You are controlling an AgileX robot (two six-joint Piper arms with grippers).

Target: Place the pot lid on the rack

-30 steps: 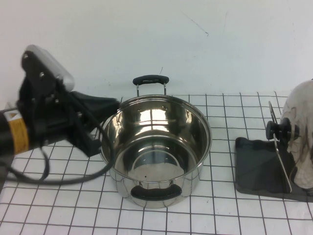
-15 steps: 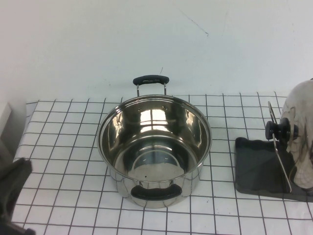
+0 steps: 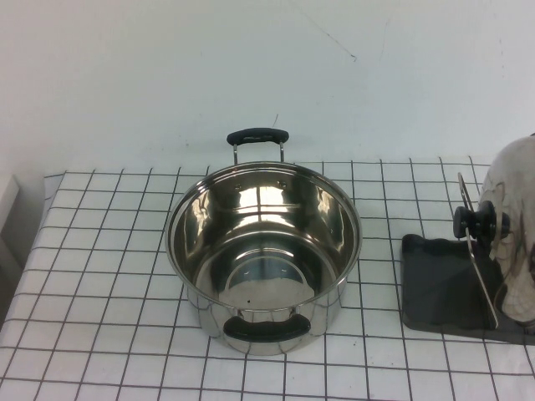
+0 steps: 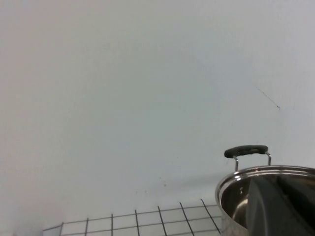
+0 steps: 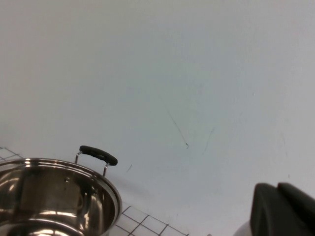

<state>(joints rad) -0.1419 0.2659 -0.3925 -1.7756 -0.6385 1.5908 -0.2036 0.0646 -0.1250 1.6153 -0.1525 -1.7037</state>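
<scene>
The pot lid (image 3: 515,219) stands on edge at the far right, its shiny dome and black knob (image 3: 470,221) facing left. It leans in the rack (image 3: 435,288), a dark grey tray with a thin wire upright (image 3: 479,267) crossing in front of the lid. Neither arm shows in the high view. My left gripper (image 4: 281,209) shows only in the left wrist view, dark fingers together and holding nothing, in front of the steel pot (image 4: 256,191). My right gripper (image 5: 279,210) shows in the right wrist view, fingers closed and empty, against the white wall.
A deep steel pot (image 3: 264,251) with two black handles stands open at the middle of the gridded table (image 3: 100,251); it also shows in the right wrist view (image 5: 54,196). A white wall rises behind. The rack sits close to the table's right edge.
My left arm, beside the pot's left side a second ago, has drawn back toward the near left and left the high view. The lid, rack and pot have not moved.
</scene>
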